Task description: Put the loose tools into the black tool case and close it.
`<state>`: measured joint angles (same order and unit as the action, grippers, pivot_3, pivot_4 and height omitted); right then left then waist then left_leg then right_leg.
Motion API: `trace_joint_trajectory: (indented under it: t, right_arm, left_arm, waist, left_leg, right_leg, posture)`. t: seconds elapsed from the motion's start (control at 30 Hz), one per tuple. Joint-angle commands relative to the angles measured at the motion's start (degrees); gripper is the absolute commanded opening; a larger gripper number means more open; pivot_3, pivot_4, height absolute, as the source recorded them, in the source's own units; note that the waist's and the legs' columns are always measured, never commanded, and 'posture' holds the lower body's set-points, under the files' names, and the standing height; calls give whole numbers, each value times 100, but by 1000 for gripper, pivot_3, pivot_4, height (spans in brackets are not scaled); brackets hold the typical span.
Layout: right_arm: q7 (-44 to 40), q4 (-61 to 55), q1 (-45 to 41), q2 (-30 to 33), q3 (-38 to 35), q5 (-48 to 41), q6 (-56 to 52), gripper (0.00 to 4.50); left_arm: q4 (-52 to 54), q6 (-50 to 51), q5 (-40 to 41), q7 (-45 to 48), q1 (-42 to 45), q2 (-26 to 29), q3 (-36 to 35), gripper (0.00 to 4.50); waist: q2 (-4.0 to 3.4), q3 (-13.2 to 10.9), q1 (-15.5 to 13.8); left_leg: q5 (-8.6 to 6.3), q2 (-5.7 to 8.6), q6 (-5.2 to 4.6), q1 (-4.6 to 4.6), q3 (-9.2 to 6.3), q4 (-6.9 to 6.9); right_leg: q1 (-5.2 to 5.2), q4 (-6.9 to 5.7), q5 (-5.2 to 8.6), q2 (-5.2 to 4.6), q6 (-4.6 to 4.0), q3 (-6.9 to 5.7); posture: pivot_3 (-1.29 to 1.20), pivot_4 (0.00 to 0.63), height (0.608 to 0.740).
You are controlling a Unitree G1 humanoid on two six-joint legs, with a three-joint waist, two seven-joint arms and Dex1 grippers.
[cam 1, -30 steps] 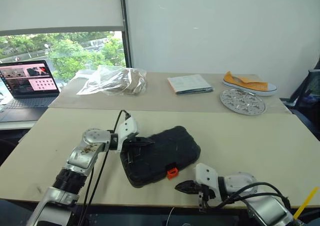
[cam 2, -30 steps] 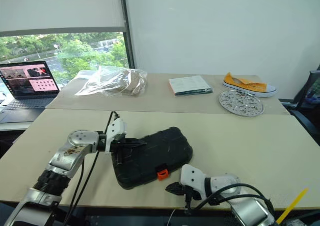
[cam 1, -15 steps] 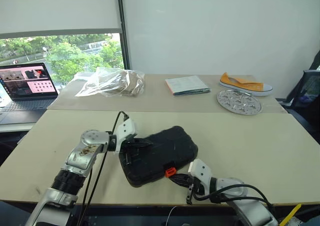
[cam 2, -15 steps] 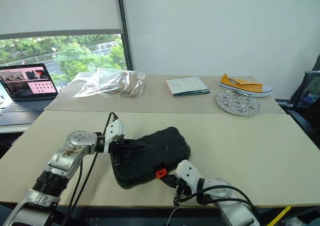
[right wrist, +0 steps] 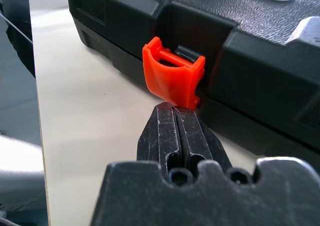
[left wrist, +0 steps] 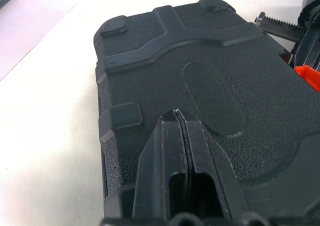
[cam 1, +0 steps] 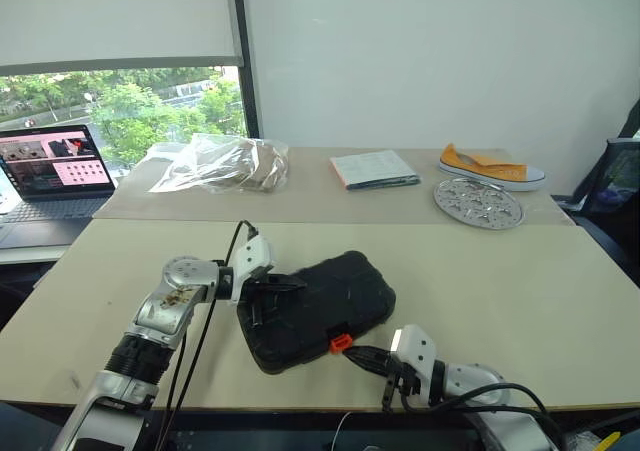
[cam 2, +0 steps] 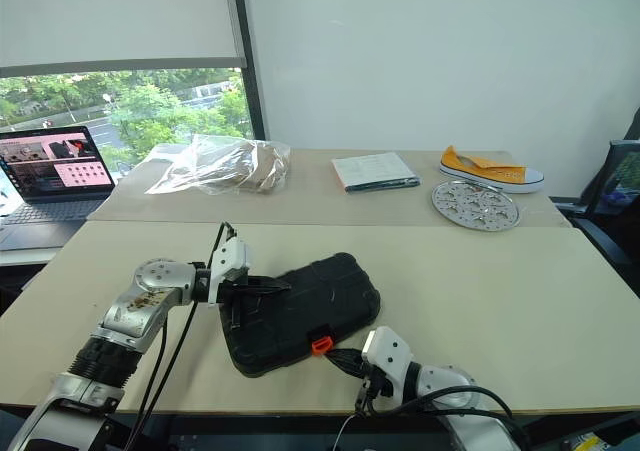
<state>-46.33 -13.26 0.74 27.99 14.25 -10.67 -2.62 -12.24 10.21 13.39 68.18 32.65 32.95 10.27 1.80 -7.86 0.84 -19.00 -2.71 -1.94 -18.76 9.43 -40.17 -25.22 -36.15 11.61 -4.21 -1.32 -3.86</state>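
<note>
Right tool (right wrist: 174, 117) has reached orange latch (right wrist: 173, 79), wrist view shows touching

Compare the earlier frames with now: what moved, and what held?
The right gripper, shut, moved in from right of the case to the orange latch, its tips now right against it. The left gripper, shut, stayed pressed on the lid. The case stayed closed and in place.
</note>
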Motion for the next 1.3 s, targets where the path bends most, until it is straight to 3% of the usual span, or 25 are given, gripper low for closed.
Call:
trace_joint_trajectory:
  t: [0.03,0.5,0.77,0.87,1.3]
  right_arm:
    - [-44,-498,-159,-37,-224,-268,146,0]
    - [-8,-704,-371,-26,-182,-215,-148,0]
    - [-436,-1202,4,482,-418,-756,-612,0]
    - [-413,-1089,77,578,-323,-588,-683,0]
    - [-101,-258,-474,25,127,77,-439,0]
  left_arm:
    - [-180,87,-205,-7,-215,28,152,39]
    - [-13,236,-226,13,-191,34,235,39]
    - [-3,257,-210,-6,-201,48,246,39]
    - [18,269,-208,-1,-232,64,248,39]
    - [-64,294,-220,-3,-186,32,266,39]
  waist:
    - [0,0,1]
    - [-1,0,-10]
    - [-2,0,-14]
    - [-2,-1,-13]
    - [-3,-1,-10]
  left_leg:
    - [-3,0,-6,0,0,2]
    - [-12,3,-21,22,3,31]
    - [-17,8,-29,21,2,33]
    - [-20,8,-34,21,2,34]
    - [-21,7,-35,21,1,37]
  right_leg:
    - [0,0,0,0,0,1]
    - [2,10,3,-1,-5,1]
    - [4,14,6,-9,-1,0]
    - [4,15,7,-9,0,1]
    - [3,17,8,-9,1,0]
  posture:
    - [0,150,740]
    - [0,150,740]
    - [0,150,740]
    - [0,150,740]
    - [0,150,740]
